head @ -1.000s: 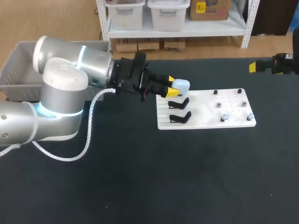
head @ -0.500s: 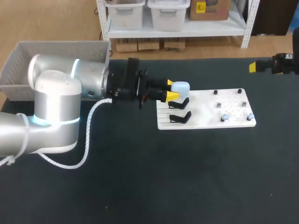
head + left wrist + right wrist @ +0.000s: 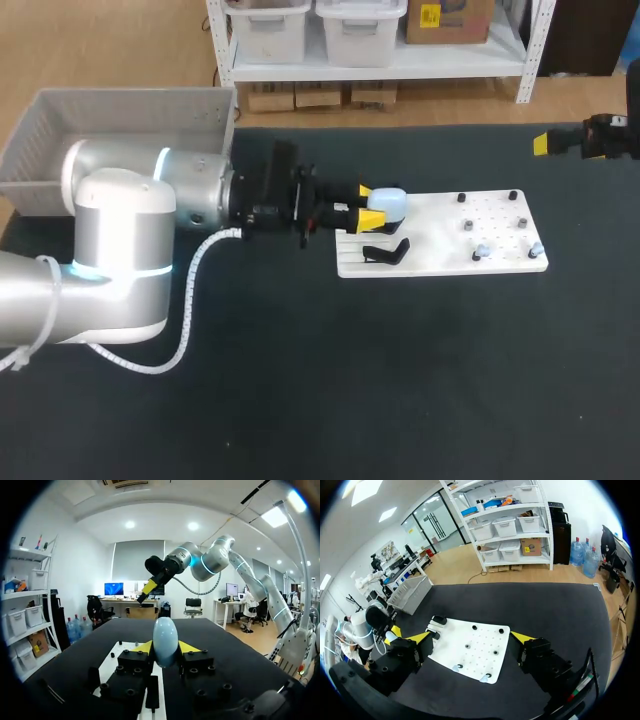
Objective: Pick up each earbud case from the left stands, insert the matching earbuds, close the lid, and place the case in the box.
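My left gripper (image 3: 370, 207) clasps the pale earbud case (image 3: 388, 201). The earbuds (image 3: 482, 250) lie beyond it across the white board (image 3: 440, 262), nearer my right gripper (image 3: 469, 638), whose fingers are spread wide.

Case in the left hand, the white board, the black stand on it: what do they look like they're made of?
The earbud case: smooth pale blue plastic, going by its soft, even sheen. The board: rigid flat white sheet with a matte look, likely plastic, not certain. The stand: matte black, thin curved shape, probably moulded or printed plastic.
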